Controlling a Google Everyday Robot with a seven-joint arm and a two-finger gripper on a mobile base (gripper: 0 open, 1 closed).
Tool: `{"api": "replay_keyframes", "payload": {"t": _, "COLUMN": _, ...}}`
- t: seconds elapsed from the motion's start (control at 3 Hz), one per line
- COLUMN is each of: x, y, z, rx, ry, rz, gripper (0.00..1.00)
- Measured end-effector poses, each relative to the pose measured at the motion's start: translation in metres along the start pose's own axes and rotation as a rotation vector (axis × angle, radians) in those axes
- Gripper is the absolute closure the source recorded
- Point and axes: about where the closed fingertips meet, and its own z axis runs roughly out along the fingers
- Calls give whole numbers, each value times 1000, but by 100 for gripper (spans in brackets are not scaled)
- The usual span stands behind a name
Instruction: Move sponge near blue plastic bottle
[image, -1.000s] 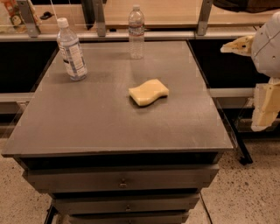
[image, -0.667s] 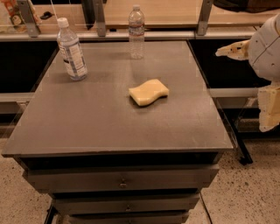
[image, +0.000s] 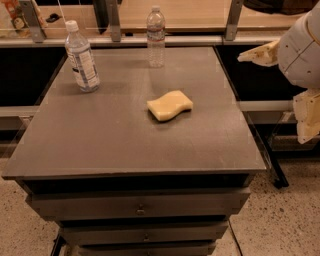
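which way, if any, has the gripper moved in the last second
Yes: the gripper, right of the table, has edged left toward the table's right edge.

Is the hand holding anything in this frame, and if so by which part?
Nothing is held. The hand is off the table's right side, apart from everything; the sponge lies free on the table.
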Motion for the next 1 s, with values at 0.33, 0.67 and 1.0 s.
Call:
{"api": "replay_keyframes", "payload": {"t": 0.33, "x": -2, "y": -2, "z": 1, "rx": 2, "ry": -6, "rz": -6, "gripper": 0}}
{"api": "replay_keyframes", "payload": {"t": 0.67, "x": -19, "y": -27, "z": 3, "rx": 31, "ry": -76, "rz": -74, "gripper": 0}}
{"api": "replay_keyframes", "payload": {"t": 1.0, "x": -33, "y": -52, "z": 0, "rx": 95, "ry": -158, "rz": -118, "gripper": 0}}
